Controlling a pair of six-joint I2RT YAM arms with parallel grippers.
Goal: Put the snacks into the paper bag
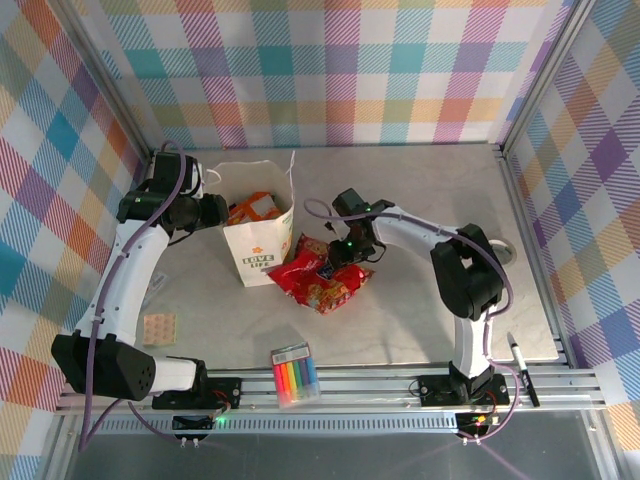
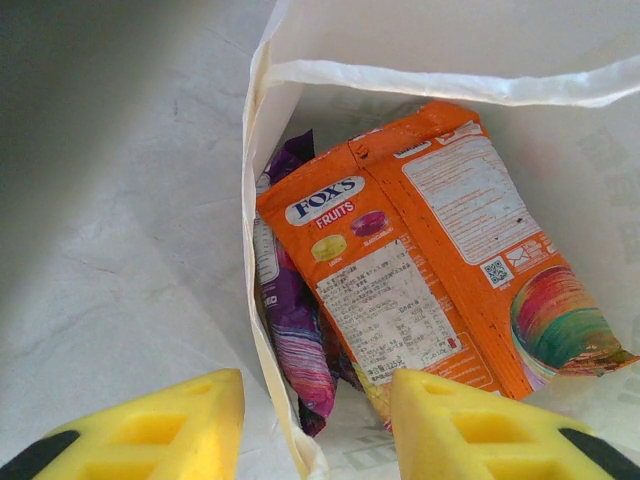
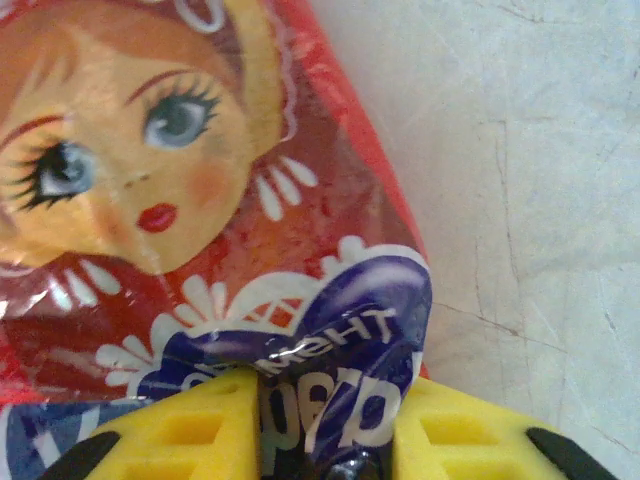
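The white paper bag stands upright left of centre, its mouth open. Inside it lie an orange packet and a purple packet. My left gripper is open at the bag's mouth. Its yellow fingers straddle the bag's wall, one outside and one inside. The large red packet lies on the table just right of the bag. My right gripper is closing on it, with its crumpled blue-printed edge between the yellow fingers.
A clear pack of rainbow markers lies near the front rail. A black pen rests at the front right edge. A small pale pink packet sits by the left arm. Checked walls enclose the table on three sides.
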